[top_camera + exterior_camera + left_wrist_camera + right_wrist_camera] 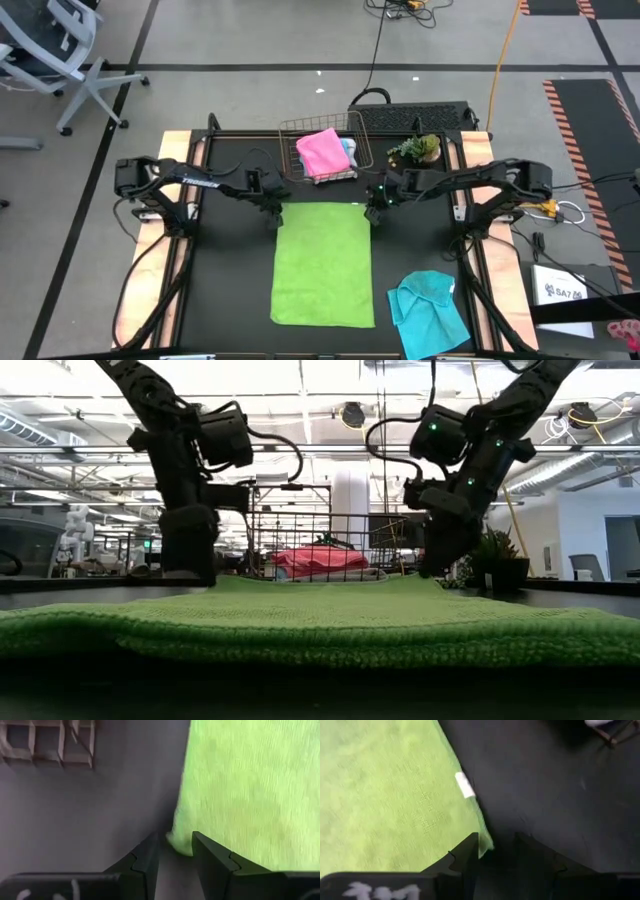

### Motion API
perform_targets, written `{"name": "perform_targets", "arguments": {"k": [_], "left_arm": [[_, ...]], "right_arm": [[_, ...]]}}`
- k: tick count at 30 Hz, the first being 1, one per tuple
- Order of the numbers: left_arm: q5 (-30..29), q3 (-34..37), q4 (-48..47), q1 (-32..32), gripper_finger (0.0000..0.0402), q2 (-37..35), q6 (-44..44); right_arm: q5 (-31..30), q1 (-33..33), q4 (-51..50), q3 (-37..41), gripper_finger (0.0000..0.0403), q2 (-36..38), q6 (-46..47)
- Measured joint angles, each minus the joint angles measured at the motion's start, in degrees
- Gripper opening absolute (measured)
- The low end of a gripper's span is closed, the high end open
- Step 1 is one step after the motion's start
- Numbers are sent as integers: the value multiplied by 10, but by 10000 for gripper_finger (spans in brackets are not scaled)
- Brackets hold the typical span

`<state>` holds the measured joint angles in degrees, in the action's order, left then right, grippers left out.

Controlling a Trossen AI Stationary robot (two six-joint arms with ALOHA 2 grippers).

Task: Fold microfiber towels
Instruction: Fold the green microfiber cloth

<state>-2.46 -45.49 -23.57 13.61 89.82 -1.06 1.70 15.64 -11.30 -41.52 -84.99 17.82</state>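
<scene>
The lime green towel lies spread flat in the middle of the black counter. Both arms reach inward from the counter's sides, wrists bent down over the towel's far edge. The left claw stands at the far left corner, its fingers parted with the corner between them. The right claw stands at the far right corner, fingers likewise parted astride that corner, near the towel's white tag. A crumpled cyan towel lies at the near right. Behind, a pink towel sits in the wire basket, beside a small plant.
</scene>
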Motion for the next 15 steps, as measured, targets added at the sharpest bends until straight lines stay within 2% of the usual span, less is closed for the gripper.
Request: {"name": "perform_targets", "arguments": {"k": [15], "left_arm": [[0, 0, 12, 8, 120, 2, -6]], "right_arm": [[16, 0, 13, 0, 121, -6, 3]]}}
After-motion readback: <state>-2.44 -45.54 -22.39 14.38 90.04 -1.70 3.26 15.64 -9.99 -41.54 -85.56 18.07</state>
